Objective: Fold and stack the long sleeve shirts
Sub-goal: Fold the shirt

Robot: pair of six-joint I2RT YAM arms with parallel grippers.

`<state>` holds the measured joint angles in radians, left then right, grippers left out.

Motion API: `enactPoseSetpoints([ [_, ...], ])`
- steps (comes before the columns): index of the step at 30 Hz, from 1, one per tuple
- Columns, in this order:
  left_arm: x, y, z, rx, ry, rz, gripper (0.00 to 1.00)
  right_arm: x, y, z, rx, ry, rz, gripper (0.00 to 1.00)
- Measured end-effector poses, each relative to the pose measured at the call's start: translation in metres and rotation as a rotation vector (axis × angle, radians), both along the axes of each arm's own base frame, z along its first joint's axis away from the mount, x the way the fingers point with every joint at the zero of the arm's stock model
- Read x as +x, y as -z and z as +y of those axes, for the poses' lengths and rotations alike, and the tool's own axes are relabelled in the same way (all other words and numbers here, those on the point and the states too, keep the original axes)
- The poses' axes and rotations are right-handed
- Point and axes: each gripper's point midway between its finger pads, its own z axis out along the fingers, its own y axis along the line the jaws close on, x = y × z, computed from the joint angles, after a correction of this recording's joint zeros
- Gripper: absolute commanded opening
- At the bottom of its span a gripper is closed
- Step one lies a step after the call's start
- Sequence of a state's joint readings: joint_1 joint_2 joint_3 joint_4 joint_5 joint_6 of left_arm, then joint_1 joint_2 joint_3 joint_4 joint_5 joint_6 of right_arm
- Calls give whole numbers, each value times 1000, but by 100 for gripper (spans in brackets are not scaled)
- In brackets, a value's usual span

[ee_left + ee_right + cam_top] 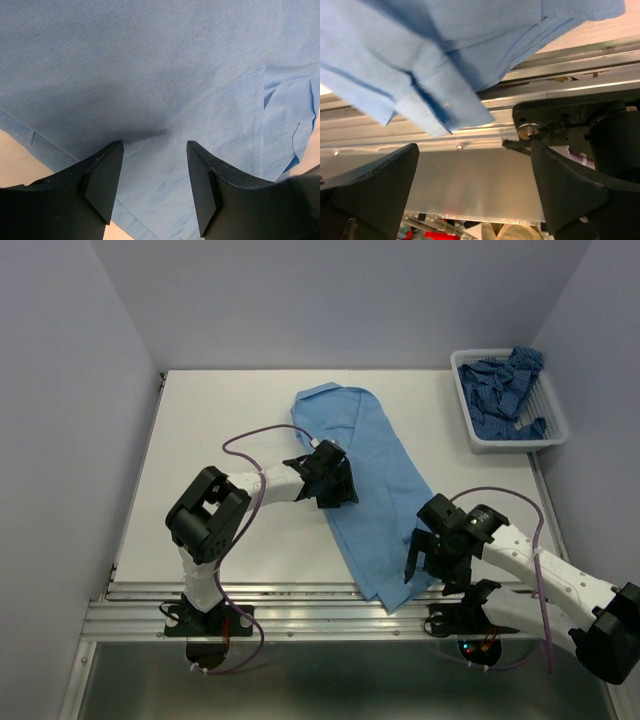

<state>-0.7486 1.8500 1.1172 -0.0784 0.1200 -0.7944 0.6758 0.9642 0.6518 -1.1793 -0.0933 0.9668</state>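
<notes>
A plain light sky-blue long sleeve shirt [375,490] lies folded into a long strip, running from the table's middle back to its front edge. Its lower end [445,60] hangs over the front rail. My left gripper [335,480] stands open over the strip's left edge, with flat cloth [160,75] showing between its fingers [102,177] and nothing pinched. My right gripper [425,568] is at the strip's near right corner. In the right wrist view its jaws [472,187] stand wide open and empty, just below the hem. A darker patterned blue shirt [505,385] lies crumpled in the basket.
The white mesh basket [470,430] stands at the back right corner of the table. Metal rails [300,605] run along the front edge, with the right arm's base plate [570,120] close by. White walls close the left, back and right sides.
</notes>
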Motion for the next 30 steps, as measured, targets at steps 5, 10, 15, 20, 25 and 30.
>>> enactPoseSetpoints([
  [5, 11, 0, 5, -4, -25, -4, 66, 32, -37, 19, 90, -34, -158, 100],
  [10, 57, -1, 26, 3, -95, -35, 66, 82, -54, 42, 106, -101, -320, 100],
  [15, 117, -3, 67, 71, -183, -101, 66, 147, -34, 70, 54, -169, -347, 100],
  [20, 155, -2, 120, 164, -253, -133, 66, 185, -13, 76, 61, -224, -360, 100],
  [25, 171, -2, 141, 222, -245, -129, 66, 212, -23, 100, 152, -297, -431, 100],
  [30, 131, -11, 138, 190, -190, -108, 76, 205, -26, 116, 267, -344, -447, 100],
])
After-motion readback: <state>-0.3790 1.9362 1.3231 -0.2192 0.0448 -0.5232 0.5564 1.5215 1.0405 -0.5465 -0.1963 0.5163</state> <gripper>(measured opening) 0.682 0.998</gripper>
